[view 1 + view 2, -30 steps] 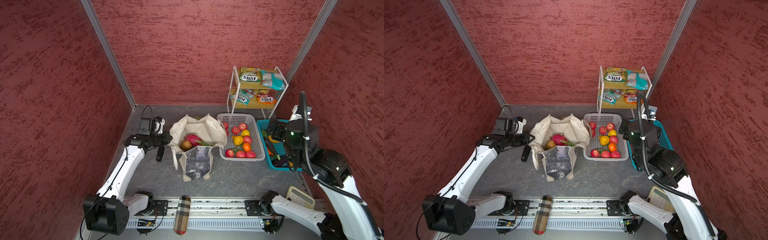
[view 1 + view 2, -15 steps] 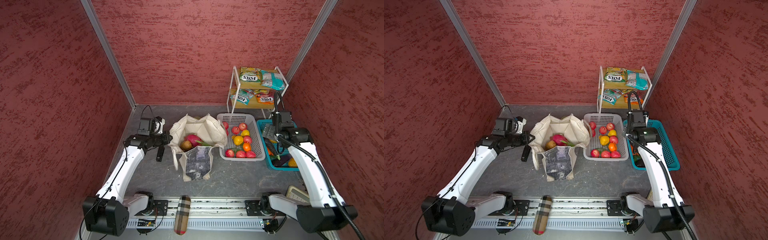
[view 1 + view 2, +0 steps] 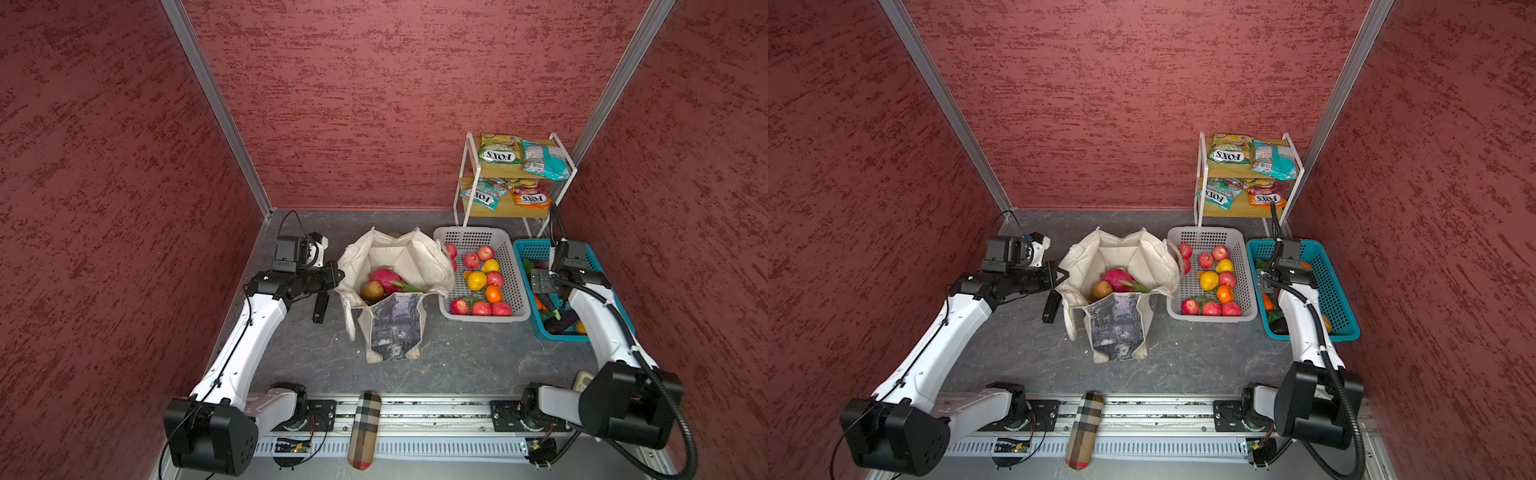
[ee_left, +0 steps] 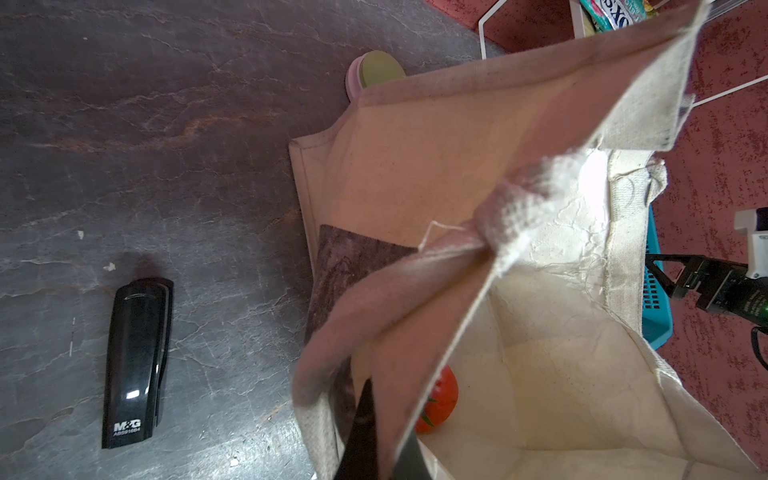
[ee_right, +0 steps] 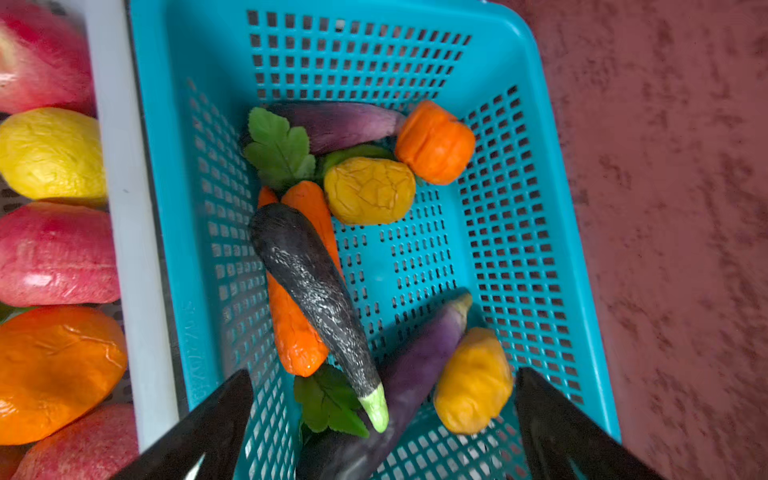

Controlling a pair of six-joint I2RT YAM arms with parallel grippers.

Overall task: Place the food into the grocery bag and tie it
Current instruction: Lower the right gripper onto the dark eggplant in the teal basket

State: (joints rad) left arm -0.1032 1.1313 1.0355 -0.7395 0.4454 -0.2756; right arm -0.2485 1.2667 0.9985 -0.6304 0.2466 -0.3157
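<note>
Nearest, one checked case lies across the front rail, its length running near to far. Beyond it on the grey counter, the one grocery bag stands upright left of centre, mouth up and spread wide, its grey-black printed side facing the near edge and sagging outward; one strap handle droops at its left corner. Three pieces of food show inside: a pink dragon fruit with green tips pointing right, a brown oval fruit touching it, and, in the left wrist view, a red tomato. The left gripper is closed tight, pinching the bag's left rim. Just left of the bag one black stapler lies flat, lengthwise near to far, marked "M&G". Close against the bag's right side, one white basket holds about eight red fruits, two yellow fruits and one orange fruit. Next right, one blue basket holds two carrots, three aubergines, two yellow pieces and one pumpkin; the right gripper hangs over it, jaws spread wide with nothing between them. Behind the bag lies one round pink-and-green disc. Farthest, one two-shelf rack carries at least four packets, two on top, three reading "FOX'S"
</note>
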